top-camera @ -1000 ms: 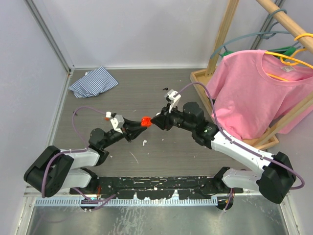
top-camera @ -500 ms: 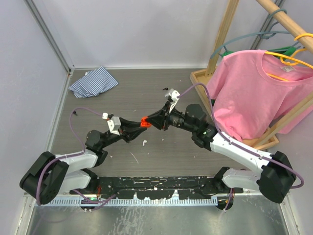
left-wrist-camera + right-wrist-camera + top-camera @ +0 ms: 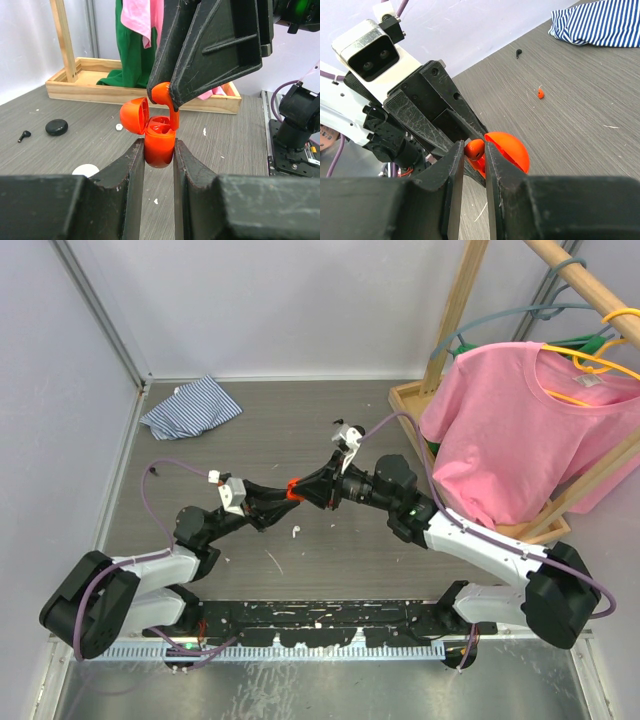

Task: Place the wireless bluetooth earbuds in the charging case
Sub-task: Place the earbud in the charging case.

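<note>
My left gripper [image 3: 159, 150] is shut on a red charging case [image 3: 160, 146] and holds it upright above the table, with its lid [image 3: 134, 115] hinged open to the left. My right gripper [image 3: 474, 150] is shut on a red earbud [image 3: 475, 148]. It holds the earbud directly over the case's open top, the stem reaching down to the opening [image 3: 174, 112]. In the top view both grippers meet at the case [image 3: 292, 487] mid-table. A second red earbud [image 3: 540, 93] lies on the table.
A black round case [image 3: 56, 127], a black earbud [image 3: 23, 134] and a white round case [image 3: 85, 170] lie on the table. A white earbud [image 3: 296, 532] lies near the arms. A striped cloth [image 3: 190, 407] is at the back left. A wooden rack [image 3: 455, 405] with a pink shirt [image 3: 520, 430] stands on the right.
My right gripper has moved left with the red earbud, from beside the case to directly over its opening. My left arm has shifted slightly left with the case.
</note>
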Available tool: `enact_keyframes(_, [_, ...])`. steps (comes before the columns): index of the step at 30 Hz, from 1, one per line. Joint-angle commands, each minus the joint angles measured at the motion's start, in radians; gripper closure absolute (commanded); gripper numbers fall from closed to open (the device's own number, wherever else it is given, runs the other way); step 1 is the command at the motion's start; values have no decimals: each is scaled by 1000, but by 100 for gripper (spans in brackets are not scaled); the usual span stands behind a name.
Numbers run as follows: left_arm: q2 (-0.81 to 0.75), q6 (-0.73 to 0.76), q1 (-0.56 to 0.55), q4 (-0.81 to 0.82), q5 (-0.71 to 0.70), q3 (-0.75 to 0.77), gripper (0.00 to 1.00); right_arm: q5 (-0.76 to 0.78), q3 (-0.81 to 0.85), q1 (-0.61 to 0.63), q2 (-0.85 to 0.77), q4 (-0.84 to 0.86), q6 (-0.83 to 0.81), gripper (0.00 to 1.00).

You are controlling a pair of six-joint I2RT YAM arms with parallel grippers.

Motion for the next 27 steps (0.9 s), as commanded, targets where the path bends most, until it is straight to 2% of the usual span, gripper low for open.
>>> enact_keyframes(1, [-25,-5,2,79,11,8,100,9,-9,6,3,73,10,80])
enact_keyframes(18, [-37,-9,1,79,7,3,100,54,-57,6,-5,102,9,80])
enact_keyframes(27, [-35,-6,1,79,-2,1,100,40,-65,6,-15,83,8,70])
